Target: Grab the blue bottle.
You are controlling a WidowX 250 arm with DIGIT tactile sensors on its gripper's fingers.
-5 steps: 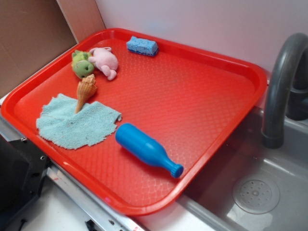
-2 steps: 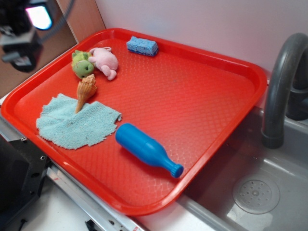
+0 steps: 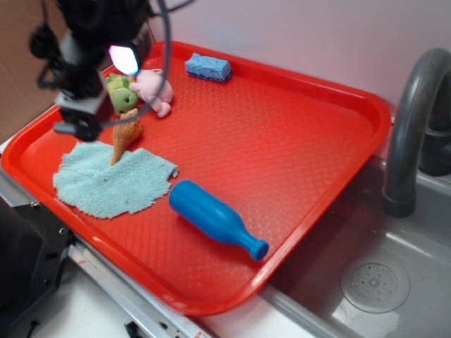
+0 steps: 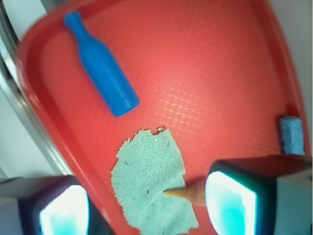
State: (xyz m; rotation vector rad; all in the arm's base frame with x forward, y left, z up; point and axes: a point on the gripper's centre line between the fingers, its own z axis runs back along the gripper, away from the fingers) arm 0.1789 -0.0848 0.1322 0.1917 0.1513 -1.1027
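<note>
At the far left of the exterior view the black robot gripper hung above the left end of the red textured plastic tray, its body blurred. In the wrist view its two glowing fingers stood wide apart with nothing between them.

Just below it lay the pale teal fuzzy cloth, with the tan ridged spiral seashell resting its tip on the cloth's upper edge. Behind the seashell sat a small green plush toy touching a pink plush toy. A descent from this spot would likely snag the cloth or knock the seashell, because the gripper was over them and not over its target.

Further right, near the tray's front rim, the solid bright-blue smooth plastic bottle lay on its side, base close to the cloth's edge and neck pointing right toward the grey sink. Its round, slick body would probably roll or squirt out if the fingers closed off-centre or along its length; a push could send it over the low rim. The small blue rectangular sponge at the back edge, well apart, could be mistaken for it.
</note>
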